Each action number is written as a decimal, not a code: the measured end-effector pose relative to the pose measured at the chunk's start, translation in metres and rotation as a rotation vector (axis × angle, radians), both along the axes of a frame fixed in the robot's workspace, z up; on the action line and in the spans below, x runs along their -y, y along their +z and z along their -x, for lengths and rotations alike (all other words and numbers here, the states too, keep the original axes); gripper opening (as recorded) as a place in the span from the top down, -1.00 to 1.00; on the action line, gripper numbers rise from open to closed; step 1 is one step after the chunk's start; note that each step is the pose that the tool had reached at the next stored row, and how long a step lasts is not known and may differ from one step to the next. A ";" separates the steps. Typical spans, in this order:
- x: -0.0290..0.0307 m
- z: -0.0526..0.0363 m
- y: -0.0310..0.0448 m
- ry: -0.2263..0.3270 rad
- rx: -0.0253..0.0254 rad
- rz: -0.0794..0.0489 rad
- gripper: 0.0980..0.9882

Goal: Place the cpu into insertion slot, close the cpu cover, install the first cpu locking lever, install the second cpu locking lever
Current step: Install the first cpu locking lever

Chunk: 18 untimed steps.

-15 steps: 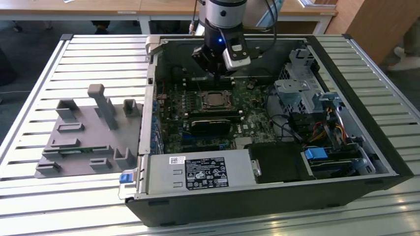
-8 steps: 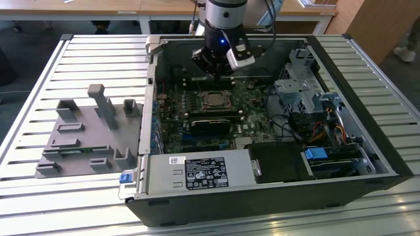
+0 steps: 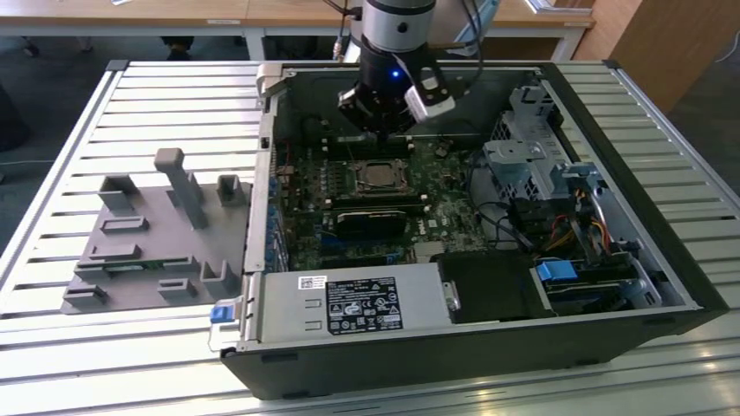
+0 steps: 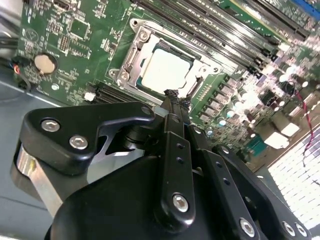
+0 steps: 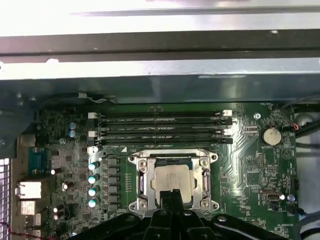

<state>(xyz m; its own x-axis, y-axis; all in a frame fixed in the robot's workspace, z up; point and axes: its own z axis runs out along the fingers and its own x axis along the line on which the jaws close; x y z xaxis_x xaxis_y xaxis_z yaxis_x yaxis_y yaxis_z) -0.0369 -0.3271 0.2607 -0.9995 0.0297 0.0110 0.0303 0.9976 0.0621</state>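
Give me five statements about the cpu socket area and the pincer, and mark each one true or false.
1. The cpu sits in the insertion slot. True.
2. The cpu cover stands raised open. False: it lies flat, framing the cpu.
3. The pincer grips the cpu. False: it hovers shut above the socket; the cpu lies seated.
4. A coin cell battery sits on the motherboard. True.
5. The grey fixture block lies inside the computer case. False: it lies outside, at the exterior view's left.

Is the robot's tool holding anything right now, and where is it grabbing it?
Nothing that shows. The tool is shut with nothing between its tips, hovering by the cpu, which lies under the cpu cover.
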 end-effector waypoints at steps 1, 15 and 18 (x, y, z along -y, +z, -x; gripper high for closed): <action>0.0000 0.0000 -0.0001 0.012 0.0000 0.000 0.96; 0.0000 0.0269 -0.0006 0.033 0.0045 -0.005 0.96; 0.0000 0.0333 -0.0007 0.033 0.0050 -0.005 0.96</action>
<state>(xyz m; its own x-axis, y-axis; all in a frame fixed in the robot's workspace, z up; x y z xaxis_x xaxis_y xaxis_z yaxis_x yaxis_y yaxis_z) -0.0701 -0.3272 0.2600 -1.0000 -0.0034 0.0060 -0.0030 0.9977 0.0671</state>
